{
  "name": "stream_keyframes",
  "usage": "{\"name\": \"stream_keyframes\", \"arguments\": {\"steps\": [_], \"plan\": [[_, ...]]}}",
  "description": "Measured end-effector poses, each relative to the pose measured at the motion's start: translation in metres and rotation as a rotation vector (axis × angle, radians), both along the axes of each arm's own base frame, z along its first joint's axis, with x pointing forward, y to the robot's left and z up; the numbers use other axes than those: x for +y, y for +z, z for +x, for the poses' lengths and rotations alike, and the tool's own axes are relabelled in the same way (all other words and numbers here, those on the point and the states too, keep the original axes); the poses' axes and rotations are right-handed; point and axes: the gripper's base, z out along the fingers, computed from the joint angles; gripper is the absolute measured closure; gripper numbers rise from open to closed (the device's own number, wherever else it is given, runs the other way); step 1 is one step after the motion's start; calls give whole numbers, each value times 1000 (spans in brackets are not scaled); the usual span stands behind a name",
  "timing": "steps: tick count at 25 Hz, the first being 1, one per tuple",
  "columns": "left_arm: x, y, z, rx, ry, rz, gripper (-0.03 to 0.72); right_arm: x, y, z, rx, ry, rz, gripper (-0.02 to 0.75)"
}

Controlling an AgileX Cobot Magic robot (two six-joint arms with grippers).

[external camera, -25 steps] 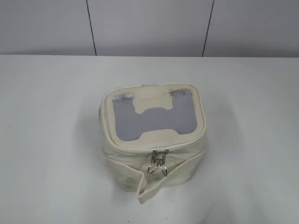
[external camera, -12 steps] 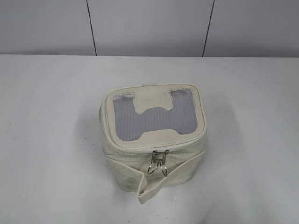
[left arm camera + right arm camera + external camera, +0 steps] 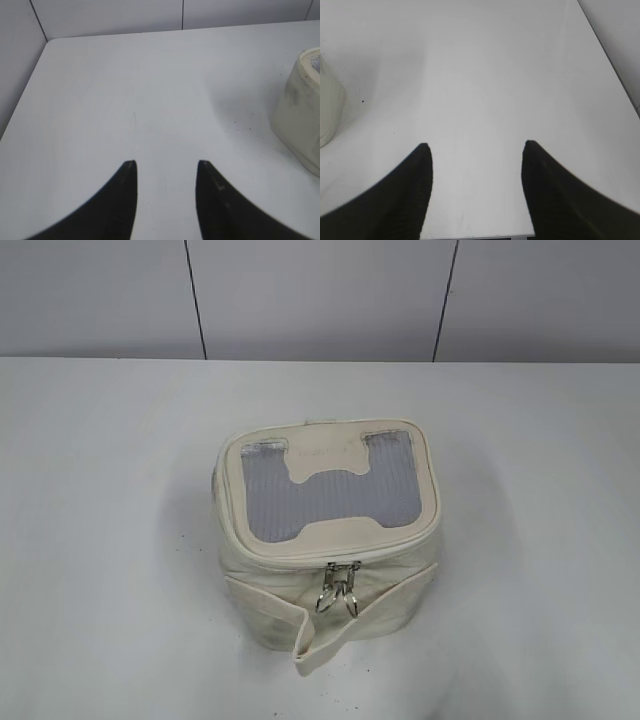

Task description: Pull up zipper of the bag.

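The cream-white boxy bag [image 3: 330, 585] stands in the middle of the white table, its lid with the grey ribbed panel [image 3: 330, 500] facing up. The zipper [image 3: 290, 562] runs round the lid rim, and its two silver ring pulls [image 3: 338, 592] hang together at the front. The strap band [image 3: 310, 640] sticks out at the front. Neither gripper shows in the exterior view. My left gripper [image 3: 166, 162] is open and empty over bare table, the bag's side [image 3: 300, 115] to its right. My right gripper [image 3: 477, 144] is open and empty, the bag's edge [image 3: 329, 112] at far left.
The white table [image 3: 100, 490] spreads round the bag on all sides. A grey panelled wall [image 3: 320, 300] stands behind the table's far edge. The table's left edge [image 3: 25, 97] shows in the left wrist view and its right edge [image 3: 607, 52] in the right wrist view.
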Motion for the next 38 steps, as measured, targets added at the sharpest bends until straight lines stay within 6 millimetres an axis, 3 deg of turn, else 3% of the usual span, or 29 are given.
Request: {"name": "stream_keyframes", "arguments": {"steps": [38], "plan": [[0,0,0,0,0,0,380,0,0,0,-1,3,-4,293]]}}
